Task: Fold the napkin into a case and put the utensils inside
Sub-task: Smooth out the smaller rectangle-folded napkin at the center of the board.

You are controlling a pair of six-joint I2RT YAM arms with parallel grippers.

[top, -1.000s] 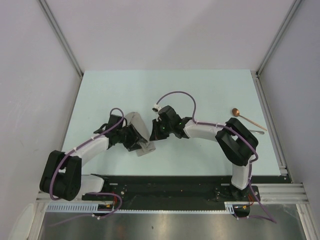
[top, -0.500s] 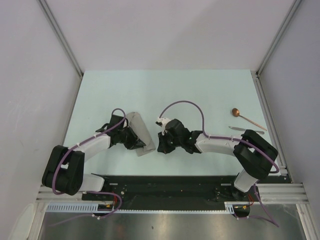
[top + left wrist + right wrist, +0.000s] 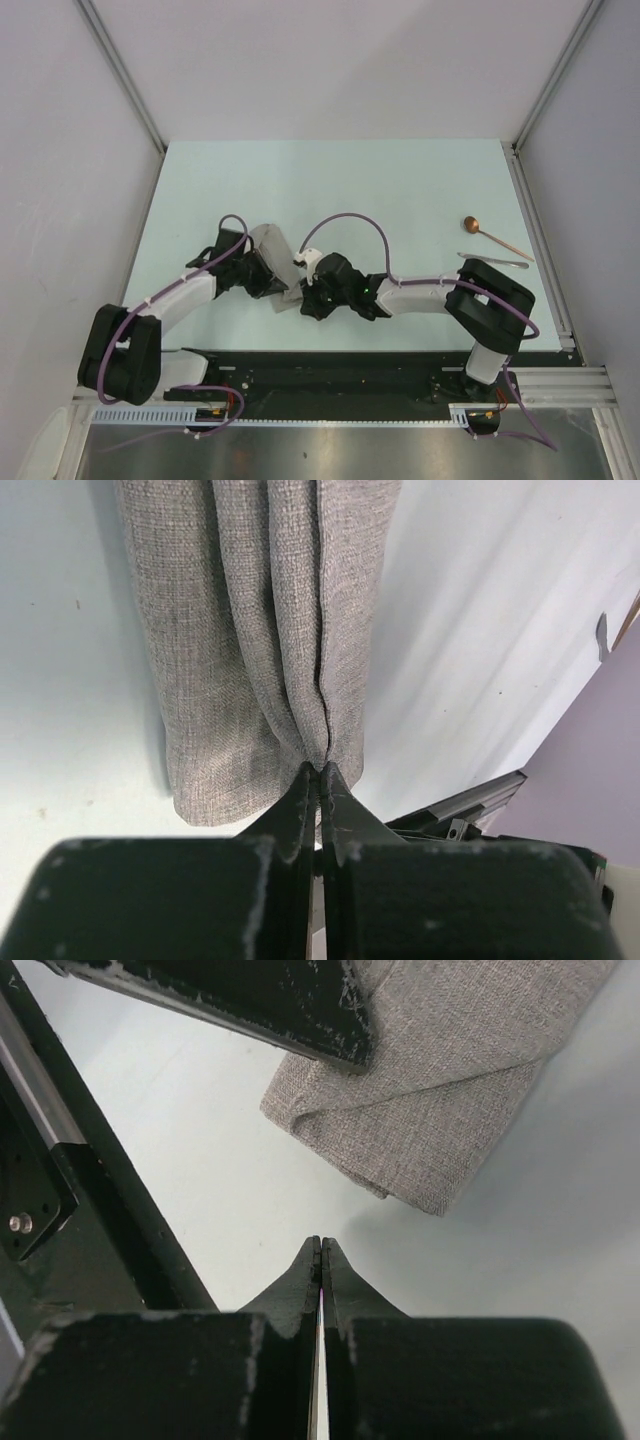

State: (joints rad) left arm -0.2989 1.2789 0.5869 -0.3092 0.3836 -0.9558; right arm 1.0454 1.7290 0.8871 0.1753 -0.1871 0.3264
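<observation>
**Top view.** Folded napkin (image 3: 273, 248) lies as a narrow strip left of centre on the table (image 3: 400, 190). Its long axis runs upper left to lower right. Left gripper (image 3: 278, 288) sits at the strip's lower-right end. Right gripper (image 3: 310, 300) is just beside that same end, on its right. Spoon (image 3: 495, 236) and thin silvery piece (image 3: 495, 260) lie near the right edge of the frame, well apart from the napkin. Neither is inside the cloth yet, and the right arm is the nearer one to them.

**Left wrist view.** Napkin (image 3: 250, 630) fills the upper centre and runs straight up the frame, in line w/ the fingers. Left gripper (image 3: 320, 776) is clenched on the near edge of the cloth. The folds gather into a pleat that meets the tips, so it looks like a pinch on a fold.

**Right wrist view.** Right gripper (image 3: 321, 1252) is clenched w/ nothing between the fingers. Napkin (image 3: 440, 1090) lies ahead, toward upper right, near the tips but not touching. Its layered corner faces them. The dark bar across the top left is prob. part of the left gripper (image 3: 250, 1000).
</observation>
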